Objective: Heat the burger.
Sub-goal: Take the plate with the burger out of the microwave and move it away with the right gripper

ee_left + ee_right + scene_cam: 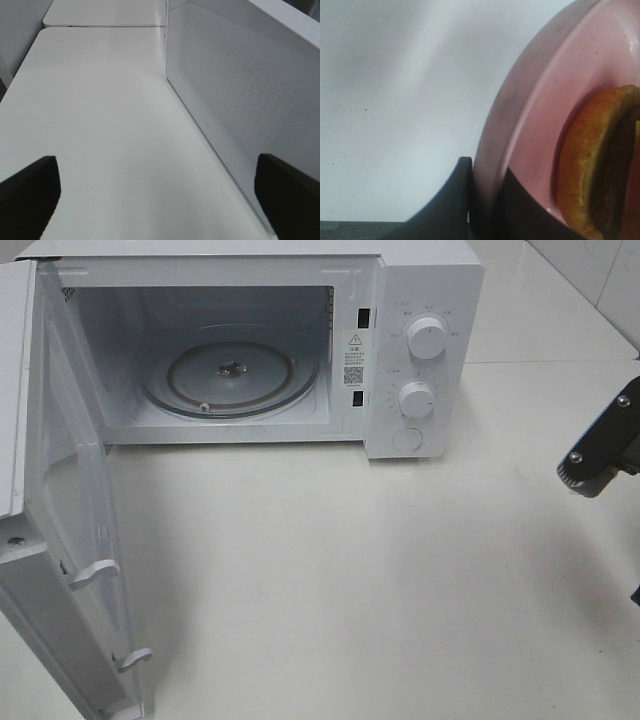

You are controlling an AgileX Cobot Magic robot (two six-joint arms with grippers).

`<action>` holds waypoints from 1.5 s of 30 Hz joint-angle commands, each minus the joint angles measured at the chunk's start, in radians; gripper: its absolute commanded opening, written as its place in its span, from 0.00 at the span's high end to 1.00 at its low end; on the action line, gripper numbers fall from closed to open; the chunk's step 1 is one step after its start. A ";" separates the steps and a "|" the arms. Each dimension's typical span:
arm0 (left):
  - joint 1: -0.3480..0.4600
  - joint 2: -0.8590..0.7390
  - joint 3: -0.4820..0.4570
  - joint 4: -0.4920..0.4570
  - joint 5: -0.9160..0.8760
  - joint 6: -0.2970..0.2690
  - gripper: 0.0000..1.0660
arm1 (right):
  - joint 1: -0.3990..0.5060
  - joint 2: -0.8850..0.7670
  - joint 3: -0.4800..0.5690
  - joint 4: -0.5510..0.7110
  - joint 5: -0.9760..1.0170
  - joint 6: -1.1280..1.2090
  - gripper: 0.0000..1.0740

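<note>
Fingers (pixel 450 200) of our right gripper (pixel 485 205) come first, seen from the right wrist: two dark pads pinch the rim of a pink plate (pixel 540 100), one on each side of its edge, so this gripper is clamped on the plate. On that plate lies the burger (pixel 595 165), its golden-brown bun close to the pinched rim, with a darker band beside the bun; we see only part of it. In the high view the right arm (pixel 603 445) shows at the right edge of the table (pixel 350 580), and neither plate nor burger appears there.

From the left wrist, we see our left gripper's dark fingertips (pixel 27 192) standing wide apart with nothing between them, just above the white tabletop and beside the perforated face of the microwave door (pixel 240 100).

Farther back, in the high view, the microwave (pixel 420 300) stands at the rear of the table with its door (pixel 60 540) swung fully open toward the left. Inside rests a glass turntable (pixel 228 375). Two white knobs (pixel 427 338) sit on its right panel
</note>
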 commanded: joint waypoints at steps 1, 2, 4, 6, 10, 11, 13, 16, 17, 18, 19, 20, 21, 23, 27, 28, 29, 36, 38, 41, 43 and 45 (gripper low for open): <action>0.004 -0.020 0.003 -0.010 -0.012 -0.002 0.03 | -0.005 0.068 -0.039 -0.095 0.110 0.070 1.00; 0.004 -0.020 0.003 -0.010 -0.012 -0.002 0.03 | -0.005 0.097 -0.056 -0.089 0.112 0.091 1.00; 0.004 -0.020 0.003 -0.010 -0.012 -0.002 0.03 | -0.005 0.110 -0.060 -0.086 0.112 0.101 1.00; 0.004 -0.020 0.003 -0.010 -0.012 -0.002 0.03 | -0.005 0.137 -0.066 -0.086 0.112 0.147 1.00; 0.004 -0.020 0.003 -0.010 -0.012 -0.002 0.03 | -0.005 0.200 -0.067 -0.085 0.111 0.284 1.00; 0.004 -0.020 0.003 -0.010 -0.012 -0.002 0.03 | -0.005 0.200 -0.067 -0.085 0.111 0.284 1.00; 0.004 -0.020 0.003 -0.010 -0.012 -0.002 0.03 | -0.005 0.244 -0.067 -0.085 0.100 0.315 1.00; 0.004 -0.020 0.003 -0.010 -0.012 -0.002 0.03 | -0.005 0.280 -0.067 -0.085 0.068 0.361 1.00; 0.004 -0.020 0.003 -0.010 -0.012 -0.002 0.03 | -0.005 0.280 -0.067 -0.085 0.068 0.361 1.00; 0.004 -0.020 0.003 -0.010 -0.012 -0.002 0.03 | -0.007 0.293 -0.067 -0.086 0.057 0.374 1.00; 0.004 -0.020 0.003 -0.010 -0.012 -0.002 0.03 | -0.009 0.317 -0.067 -0.086 0.033 0.387 1.00; 0.004 -0.020 0.003 -0.010 -0.012 -0.002 0.03 | -0.009 0.317 -0.067 -0.086 0.033 0.387 1.00; 0.004 -0.020 0.003 -0.010 -0.012 -0.002 0.03 | -0.009 0.341 -0.067 -0.092 0.011 0.406 1.00; 0.004 -0.020 0.003 -0.010 -0.012 -0.002 0.03 | -0.009 0.353 -0.067 -0.094 -0.004 0.415 1.00; 0.004 -0.020 0.003 -0.010 -0.012 -0.002 0.03 | -0.009 0.400 -0.067 -0.094 -0.047 0.455 0.99; 0.004 -0.020 0.003 -0.010 -0.012 -0.002 0.03 | -0.009 0.412 -0.067 -0.094 -0.058 0.467 0.99; 0.004 -0.020 0.003 -0.010 -0.012 -0.002 0.03 | -0.023 0.435 -0.067 -0.094 -0.079 0.481 0.99; 0.004 -0.020 0.003 -0.010 -0.012 -0.002 0.03 | -0.064 0.494 -0.067 -0.095 -0.147 0.510 0.98; 0.004 -0.020 0.003 -0.010 -0.012 -0.002 0.03 | -0.068 0.519 -0.067 -0.100 -0.167 0.535 0.97; 0.004 -0.020 0.003 -0.010 -0.012 -0.002 0.03 | -0.078 0.541 -0.067 -0.106 -0.171 0.567 0.97; 0.004 -0.020 0.003 -0.010 -0.012 -0.002 0.03 | -0.078 0.575 -0.066 -0.107 -0.174 0.615 0.95; 0.004 -0.020 0.003 -0.010 -0.012 -0.002 0.03 | -0.078 0.591 -0.066 -0.111 -0.179 0.623 0.94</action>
